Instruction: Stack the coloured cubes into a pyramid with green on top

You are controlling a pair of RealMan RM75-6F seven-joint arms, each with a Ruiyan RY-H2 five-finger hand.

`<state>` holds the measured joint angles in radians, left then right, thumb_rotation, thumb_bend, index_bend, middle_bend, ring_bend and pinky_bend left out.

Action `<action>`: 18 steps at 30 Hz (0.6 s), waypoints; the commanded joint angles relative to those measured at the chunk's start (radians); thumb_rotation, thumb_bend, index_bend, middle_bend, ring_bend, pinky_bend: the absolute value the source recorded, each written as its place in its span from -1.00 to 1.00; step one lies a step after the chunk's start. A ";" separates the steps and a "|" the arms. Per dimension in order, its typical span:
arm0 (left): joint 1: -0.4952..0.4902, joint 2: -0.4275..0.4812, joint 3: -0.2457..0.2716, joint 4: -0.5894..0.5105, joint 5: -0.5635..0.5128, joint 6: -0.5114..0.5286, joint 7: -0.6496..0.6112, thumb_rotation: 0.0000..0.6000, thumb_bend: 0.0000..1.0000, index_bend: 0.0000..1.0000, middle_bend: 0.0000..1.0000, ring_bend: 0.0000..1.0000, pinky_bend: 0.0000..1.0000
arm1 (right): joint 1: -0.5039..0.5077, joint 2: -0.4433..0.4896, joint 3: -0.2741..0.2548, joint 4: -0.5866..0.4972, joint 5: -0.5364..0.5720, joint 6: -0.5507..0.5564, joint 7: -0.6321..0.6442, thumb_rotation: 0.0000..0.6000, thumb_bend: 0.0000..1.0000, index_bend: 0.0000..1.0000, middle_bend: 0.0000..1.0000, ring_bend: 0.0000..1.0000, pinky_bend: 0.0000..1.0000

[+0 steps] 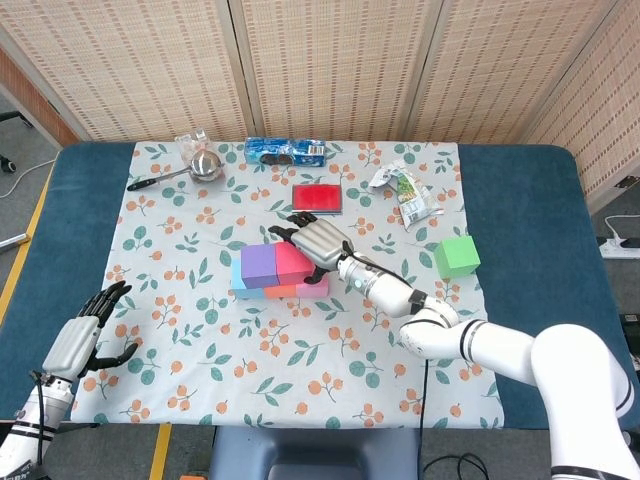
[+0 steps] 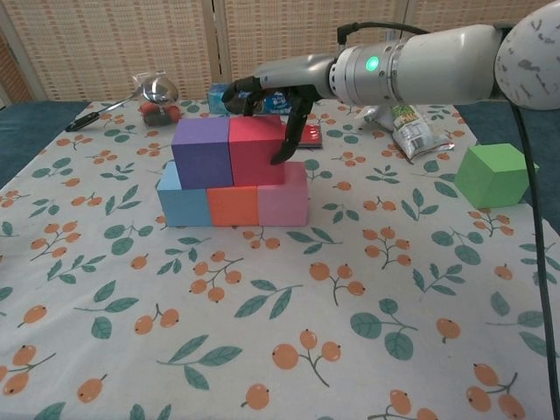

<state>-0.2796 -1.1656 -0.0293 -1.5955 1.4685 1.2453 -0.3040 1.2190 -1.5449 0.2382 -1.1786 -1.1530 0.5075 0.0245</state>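
On the floral tablecloth (image 2: 367,350) stands a two-tier stack: a light blue cube (image 2: 182,203), an orange cube (image 2: 232,206) and a pink cube (image 2: 283,198) sit side by side in the bottom row; a purple cube (image 2: 201,152) and a red cube (image 2: 255,150) rest on top of them, touching each other. The right hand (image 2: 273,92) hovers over the red cube with fingers spread and curved down, one dark fingertip at the cube's right face; whether it grips the cube or merely touches it cannot be told. The green cube (image 2: 494,174) sits alone, well apart to the right of the stack, near the tablecloth's edge. The left hand (image 1: 85,335) rests open, fingers apart, holding nothing, at the near left corner of the table. Behind the stack lie a red flat box (image 1: 318,198), a metal ladle (image 1: 190,168), a blue biscuit packet (image 1: 286,151) and a snack wrapper (image 1: 408,192).
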 commanded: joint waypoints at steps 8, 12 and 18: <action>0.000 -0.001 0.000 -0.001 0.002 0.001 0.002 1.00 -0.38 -0.87 -1.00 -1.00 -0.81 | -0.010 0.042 0.001 -0.061 0.054 0.008 -0.033 1.00 -0.89 -1.00 -0.54 -1.00 -1.00; 0.000 -0.002 0.000 -0.001 0.001 -0.001 0.002 1.00 -0.38 -0.87 -1.00 -1.00 -0.81 | -0.013 0.055 -0.002 -0.071 0.075 0.008 -0.046 1.00 -0.90 -1.00 -0.54 -1.00 -1.00; 0.002 -0.002 0.000 0.000 0.002 0.003 -0.001 1.00 -0.38 -0.87 -1.00 -1.00 -0.81 | -0.002 0.045 -0.007 -0.060 0.110 -0.007 -0.062 1.00 -0.90 -1.00 -0.54 -1.00 -1.00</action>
<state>-0.2776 -1.1680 -0.0289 -1.5951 1.4701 1.2483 -0.3048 1.2163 -1.4988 0.2320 -1.2399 -1.0441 0.5015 -0.0365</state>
